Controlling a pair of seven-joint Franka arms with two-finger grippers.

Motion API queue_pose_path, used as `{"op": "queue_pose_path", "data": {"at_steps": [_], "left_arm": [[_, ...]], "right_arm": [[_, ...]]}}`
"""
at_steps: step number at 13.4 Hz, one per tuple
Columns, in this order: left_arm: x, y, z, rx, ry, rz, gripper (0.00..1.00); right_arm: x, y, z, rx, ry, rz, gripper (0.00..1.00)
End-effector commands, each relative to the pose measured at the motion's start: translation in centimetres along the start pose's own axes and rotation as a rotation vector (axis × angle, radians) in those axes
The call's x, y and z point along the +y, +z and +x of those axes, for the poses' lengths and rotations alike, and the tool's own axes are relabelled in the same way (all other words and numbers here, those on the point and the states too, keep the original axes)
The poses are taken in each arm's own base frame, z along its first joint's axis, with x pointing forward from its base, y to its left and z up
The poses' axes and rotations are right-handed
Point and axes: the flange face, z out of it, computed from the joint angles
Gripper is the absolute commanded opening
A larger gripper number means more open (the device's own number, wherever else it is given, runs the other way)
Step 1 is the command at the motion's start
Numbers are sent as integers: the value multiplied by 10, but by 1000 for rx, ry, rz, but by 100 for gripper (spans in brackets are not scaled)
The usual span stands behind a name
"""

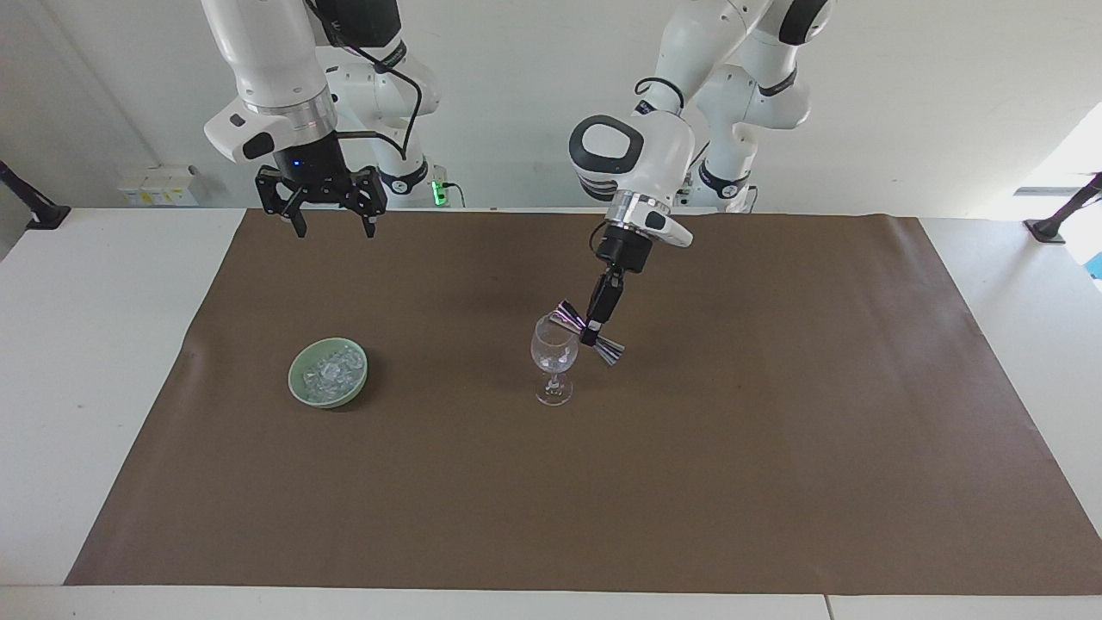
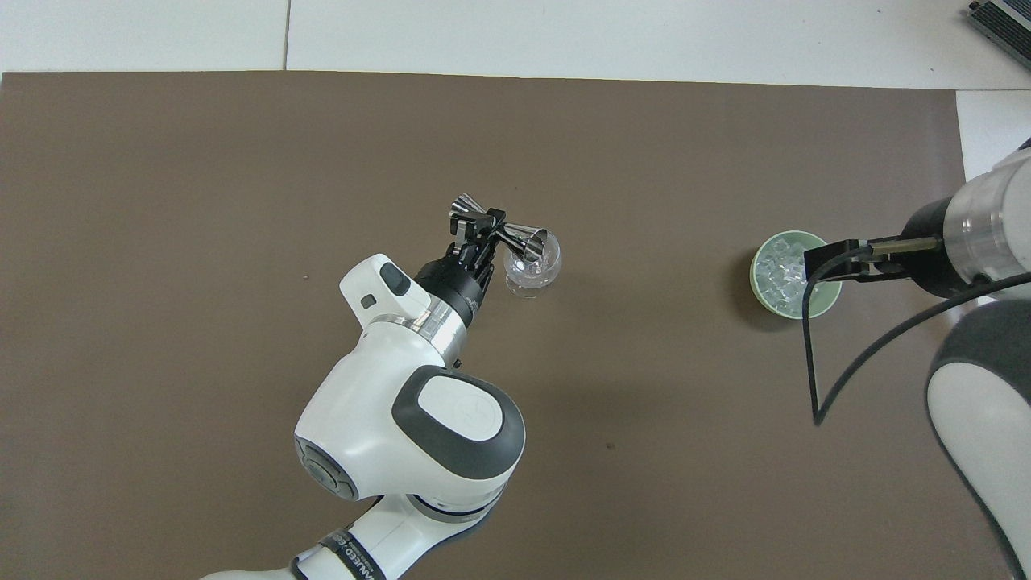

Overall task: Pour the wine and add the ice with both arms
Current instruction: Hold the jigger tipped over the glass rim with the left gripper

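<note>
Over the wine glass (image 1: 554, 351), left end effector (image 1: 592, 332) clamping tilted jigger (image 1: 586, 332); right end effector (image 1: 331, 226) agape.

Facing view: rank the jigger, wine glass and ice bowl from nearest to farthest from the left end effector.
1. Jigger, gripped in the left end effector, tilted over the glass.
2. Wine glass, directly beneath.
3. Ice bowl, toward the right arm's end.
</note>
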Motion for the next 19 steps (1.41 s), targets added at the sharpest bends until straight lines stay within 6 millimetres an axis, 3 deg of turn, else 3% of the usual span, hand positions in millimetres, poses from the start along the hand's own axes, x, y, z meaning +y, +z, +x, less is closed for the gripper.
{"op": "queue_pose_path", "data": {"at_steps": [1, 19], "left_arm": [[5, 4, -3, 16, 42, -16, 0], [17, 6, -2, 19, 194, -43, 0]], "right_arm": [[4, 0, -6, -8, -18, -3, 100], [4, -1, -7, -6, -18, -3, 100]]}}
